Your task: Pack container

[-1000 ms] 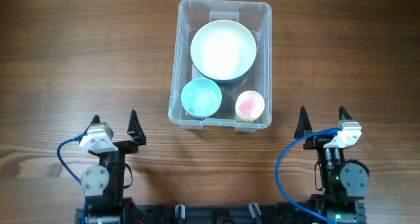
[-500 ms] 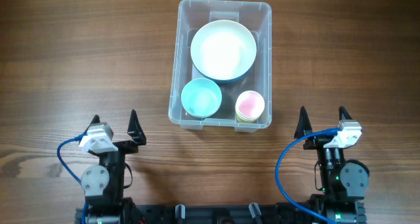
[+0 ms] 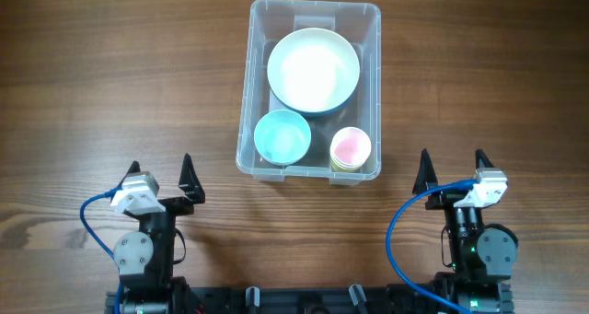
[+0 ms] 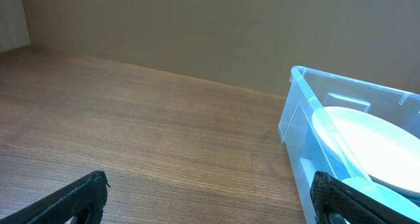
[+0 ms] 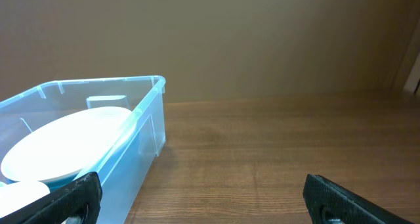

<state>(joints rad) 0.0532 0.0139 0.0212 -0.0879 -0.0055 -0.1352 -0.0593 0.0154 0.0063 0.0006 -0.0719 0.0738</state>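
Observation:
The clear plastic container (image 3: 256, 38) stands at the table's middle back. Inside it lie a large white bowl (image 3: 313, 70), a small light-blue bowl (image 3: 282, 136) and a pink cup (image 3: 351, 147). My left gripper (image 3: 161, 171) is open and empty at the front left, well short of the container. My right gripper (image 3: 451, 168) is open and empty at the front right. The left wrist view shows the container (image 4: 298, 112) at the right with the white bowl (image 4: 371, 145) in it. The right wrist view shows the container (image 5: 141, 129) at the left with the white bowl (image 5: 62, 142).
The wooden table (image 3: 110, 84) spreads to both sides of the container. Blue cables (image 3: 398, 226) loop beside each arm base at the front edge. A plain wall (image 5: 262, 40) rises behind the table.

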